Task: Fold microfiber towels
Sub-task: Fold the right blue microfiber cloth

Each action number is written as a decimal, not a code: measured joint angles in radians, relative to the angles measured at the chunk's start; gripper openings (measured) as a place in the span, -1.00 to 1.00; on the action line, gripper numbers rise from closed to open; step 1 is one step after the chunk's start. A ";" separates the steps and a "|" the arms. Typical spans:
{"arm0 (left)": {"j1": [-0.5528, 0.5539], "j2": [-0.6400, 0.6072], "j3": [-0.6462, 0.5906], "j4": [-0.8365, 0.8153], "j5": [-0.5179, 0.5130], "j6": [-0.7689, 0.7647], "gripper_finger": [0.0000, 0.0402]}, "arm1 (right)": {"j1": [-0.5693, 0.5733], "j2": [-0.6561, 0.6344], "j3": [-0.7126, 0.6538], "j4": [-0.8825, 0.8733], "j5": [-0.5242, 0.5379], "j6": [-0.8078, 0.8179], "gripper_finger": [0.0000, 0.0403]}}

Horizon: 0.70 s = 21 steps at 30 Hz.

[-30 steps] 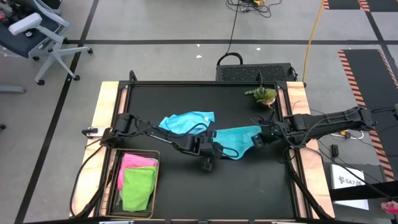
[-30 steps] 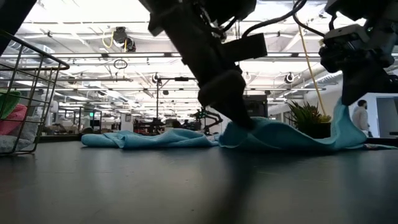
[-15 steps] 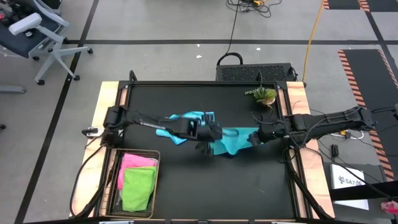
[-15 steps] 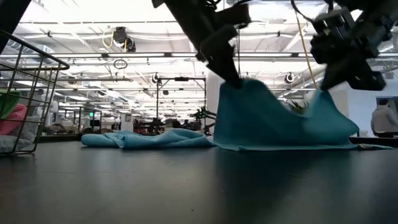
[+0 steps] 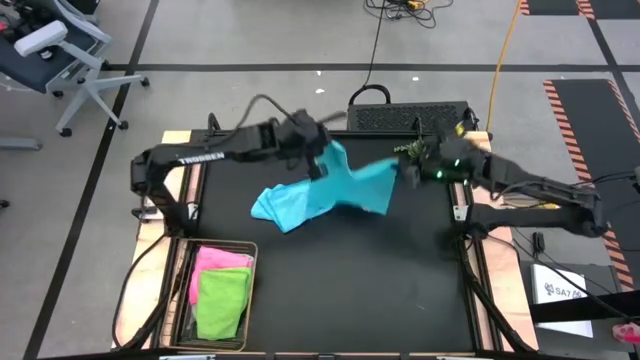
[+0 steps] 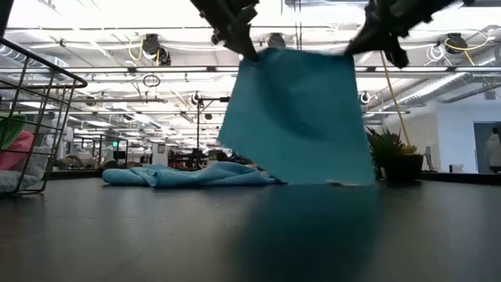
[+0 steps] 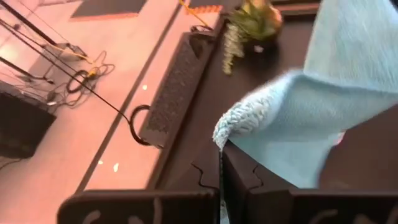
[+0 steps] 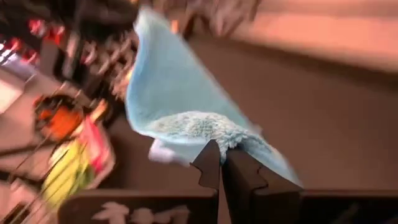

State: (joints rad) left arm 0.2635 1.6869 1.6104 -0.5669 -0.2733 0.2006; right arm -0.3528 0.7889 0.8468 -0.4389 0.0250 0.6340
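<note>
I had the teal towel (image 6: 297, 117) lifted, each gripper's jaws pinching a top corner; next I'd judged to lay it flat on the surface (image 5: 330, 270).

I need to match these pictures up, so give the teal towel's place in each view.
High view: teal towel held up between both arms, mid-table.
Low view: hanging in the centre.
Left wrist view: corner above the fingers.
Right wrist view: corner above the fingers.
Shared landmark: potted plant, absent from right wrist view.
</note>
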 joint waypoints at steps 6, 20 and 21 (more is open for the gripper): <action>0.092 -0.010 0.000 0.005 0.108 0.028 -1.00 | -0.197 0.057 0.175 -0.076 -0.117 -0.184 -1.00; 0.008 0.004 -0.094 -0.198 0.252 -0.151 -1.00 | -0.044 0.187 0.259 -0.623 -0.188 -0.149 -1.00; -0.009 0.005 -0.114 -0.198 0.271 -0.173 -1.00 | -0.009 0.187 0.259 -0.627 -0.190 -0.122 -1.00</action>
State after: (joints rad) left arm 0.2548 1.6917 1.4960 -0.7647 -0.0025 0.0279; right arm -0.3621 0.9756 1.1061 -1.0661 -0.1650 0.5121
